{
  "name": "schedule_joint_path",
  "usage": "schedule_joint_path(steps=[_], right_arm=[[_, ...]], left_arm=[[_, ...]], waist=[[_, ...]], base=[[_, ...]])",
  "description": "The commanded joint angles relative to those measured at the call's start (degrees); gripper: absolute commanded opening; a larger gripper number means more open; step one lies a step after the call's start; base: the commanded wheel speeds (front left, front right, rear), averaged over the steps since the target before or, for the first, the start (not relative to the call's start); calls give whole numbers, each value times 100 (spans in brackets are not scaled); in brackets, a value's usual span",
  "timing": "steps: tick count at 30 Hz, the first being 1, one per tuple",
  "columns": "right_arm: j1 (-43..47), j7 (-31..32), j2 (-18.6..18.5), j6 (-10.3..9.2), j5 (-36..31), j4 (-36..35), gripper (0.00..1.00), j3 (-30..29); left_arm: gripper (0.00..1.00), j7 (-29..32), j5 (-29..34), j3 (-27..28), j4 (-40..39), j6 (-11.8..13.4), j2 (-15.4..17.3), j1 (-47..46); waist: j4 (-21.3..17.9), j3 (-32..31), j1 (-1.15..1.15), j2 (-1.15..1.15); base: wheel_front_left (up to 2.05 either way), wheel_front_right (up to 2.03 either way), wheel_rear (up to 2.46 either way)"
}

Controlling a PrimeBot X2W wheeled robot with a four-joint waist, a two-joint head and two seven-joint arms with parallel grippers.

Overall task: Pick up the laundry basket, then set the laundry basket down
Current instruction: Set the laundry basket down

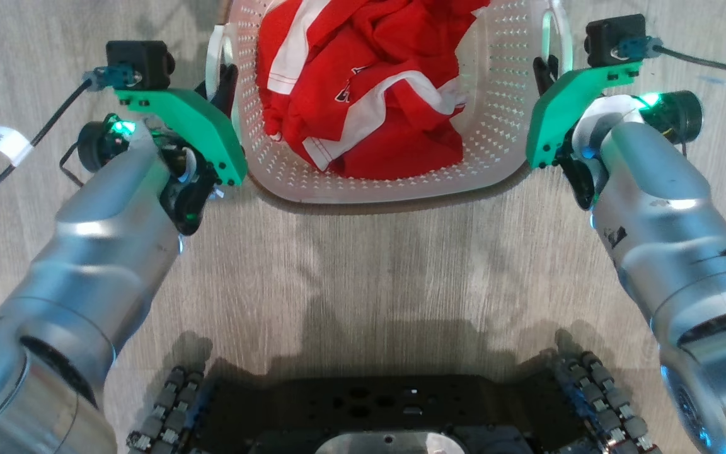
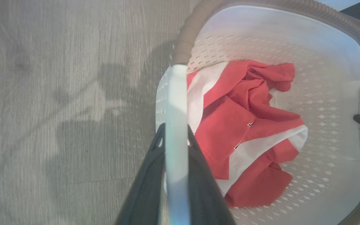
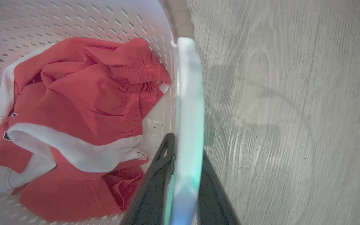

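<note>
The pale wood-grain floor [image 1: 363,271] spreads under everything, and my dark wheeled base [image 1: 388,410] sits at the near edge of the head view. The laundry basket [image 1: 501,132] is straight ahead of me, between my two arms, its brown rim toward me; I cannot tell whether its bottom touches the floor. A crumpled red and white garment [image 1: 369,88] lies inside it, piled toward my left and leaving bare perforated wall on my right. My left gripper [image 1: 229,74] is clamped on the left handle [image 1: 217,53], and in the left wrist view the white loop runs straight up between my two dark fingers. My right gripper [image 1: 546,68] is clamped the same way on the right handle [image 1: 555,31], with one finger on the basket side of the loop and the other on the floor side.
</note>
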Motion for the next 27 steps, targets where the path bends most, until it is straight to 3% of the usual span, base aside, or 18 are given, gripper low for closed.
schedule_joint_path(steps=[1,2,16,21,27], right_arm=[[384,-83,-74,-70,-28,37,100,10],[405,-129,-73,-70,41,-8,100,27],[577,-432,-72,-70,542,-179,100,504],[822,-564,-71,-70,735,-244,100,685],[1194,-766,-71,-70,837,-271,100,764]], left_arm=[[74,-13,-59,79,46,-44,264,-96],[100,21,-107,68,42,-44,233,-96],[100,-69,-330,-68,119,-44,246,26],[100,-84,-397,-46,209,-44,251,300],[100,-88,-51,443,175,-44,297,729]], waist=[[17,0,0,0],[38,-3,0,0],[70,-334,0,0],[73,-773,0,0],[108,-1504,0,0]], base=[[0,0,0],[0,0,0],[0,0,0],[0,0,0],[0,0,0]])
